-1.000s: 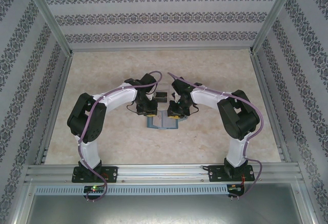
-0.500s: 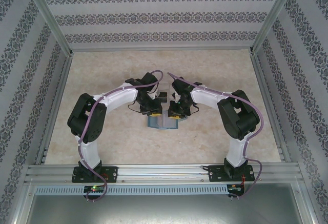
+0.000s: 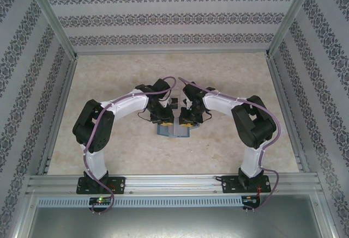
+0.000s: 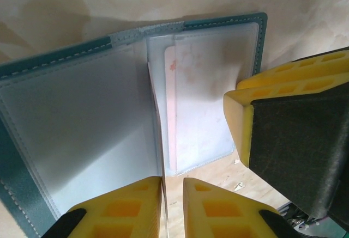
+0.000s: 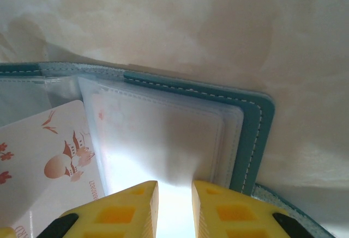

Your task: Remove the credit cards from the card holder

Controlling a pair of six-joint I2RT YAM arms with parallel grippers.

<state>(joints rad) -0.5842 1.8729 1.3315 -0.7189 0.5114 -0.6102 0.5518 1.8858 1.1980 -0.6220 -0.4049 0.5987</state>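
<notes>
The card holder (image 4: pixel 82 118) lies open like a book on the table (image 3: pixel 229 74), midway between the two arms, its clear leaves fanned. One of the credit cards (image 5: pixel 49 167), pale with a reddish drawing, sits among the middle leaves. It lies left of the right pincer (image 5: pixel 174 189) and just ahead of the left pincer (image 4: pixel 173 186), its long edge running away from that one. Both pincers stand narrow; an upright leaf runs into the left one's gap, though I cannot tell whether either is gripping anything. The left arm looks better lined up to draw the card out.
</notes>
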